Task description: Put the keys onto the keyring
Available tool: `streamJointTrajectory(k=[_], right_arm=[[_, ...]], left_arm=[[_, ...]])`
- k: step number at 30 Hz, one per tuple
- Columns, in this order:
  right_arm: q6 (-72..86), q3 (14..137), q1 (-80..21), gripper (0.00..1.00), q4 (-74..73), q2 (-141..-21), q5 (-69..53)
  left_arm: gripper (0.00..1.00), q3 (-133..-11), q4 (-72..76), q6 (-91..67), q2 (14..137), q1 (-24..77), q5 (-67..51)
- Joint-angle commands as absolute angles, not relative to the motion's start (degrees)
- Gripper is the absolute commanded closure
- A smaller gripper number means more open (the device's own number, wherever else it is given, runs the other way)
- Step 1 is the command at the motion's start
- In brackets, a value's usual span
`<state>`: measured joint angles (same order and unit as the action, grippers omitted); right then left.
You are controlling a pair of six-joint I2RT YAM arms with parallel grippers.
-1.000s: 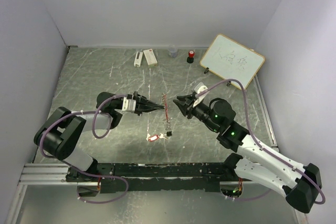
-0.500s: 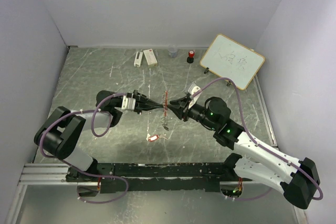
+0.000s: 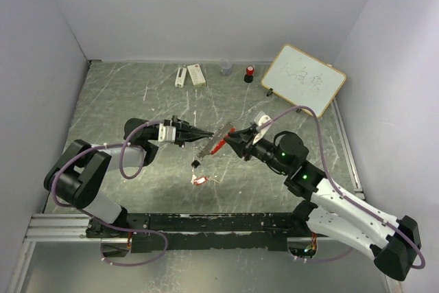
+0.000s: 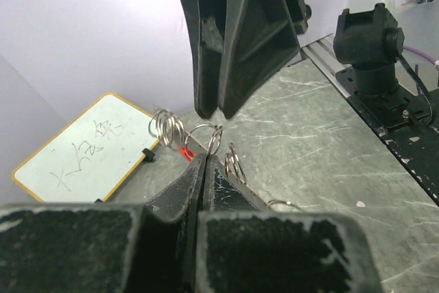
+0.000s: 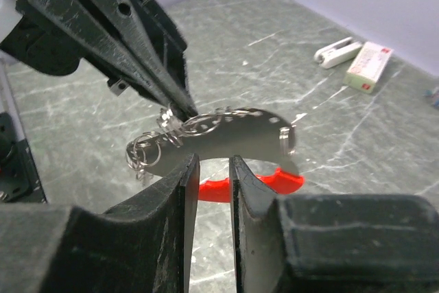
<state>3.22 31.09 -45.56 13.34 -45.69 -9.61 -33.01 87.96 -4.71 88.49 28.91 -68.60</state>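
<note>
The top external view is evenly and brightly lit from overhead, and only faint, soft shadows are cast under the arms on the table (image 3: pixel 137 94). A diffuse sheen is spread across the table's marbled surface, and the whiteboard (image 3: pixel 303 79) in the upper right is rendered very bright. That view is held sharp throughout. In the left wrist view the left tool (image 4: pixel 206 159) along the bottom edge is shown dark, blurred and enlarged by closeness, while the wall at upper left is washed to pale lilac. In the right wrist view the right tool (image 5: pixel 214 162) is likewise softened in the foreground. Bright glints are carried by the keyring (image 5: pixel 240 135), and the far table is slightly defocused.
</note>
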Motion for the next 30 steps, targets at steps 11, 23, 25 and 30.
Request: streamJointTrajectory(k=[11,23,25,30], right_arm=[[2.9,32.17,-45.47,0.74,9.32,-46.51,-2.72],[7.6,34.98,-47.99,0.57,5.6,-66.28,-16.43],[9.15,33.97,-49.05,0.57,7.11,-68.05,-16.62],[10.94,31.83,-50.48,0.56,11.92,-73.83,-18.18]], left_arm=[[0.93,-29.62,103.76,-4.37,83.82,25.92,-65.92],[0.93,-21.37,103.7,-3.6,78.55,22.34,-59.7],[0.93,-19.34,103.71,-3.85,76.94,21.3,-59.1],[0.93,-16.66,103.63,-5.39,73.85,18.33,-59.11]])
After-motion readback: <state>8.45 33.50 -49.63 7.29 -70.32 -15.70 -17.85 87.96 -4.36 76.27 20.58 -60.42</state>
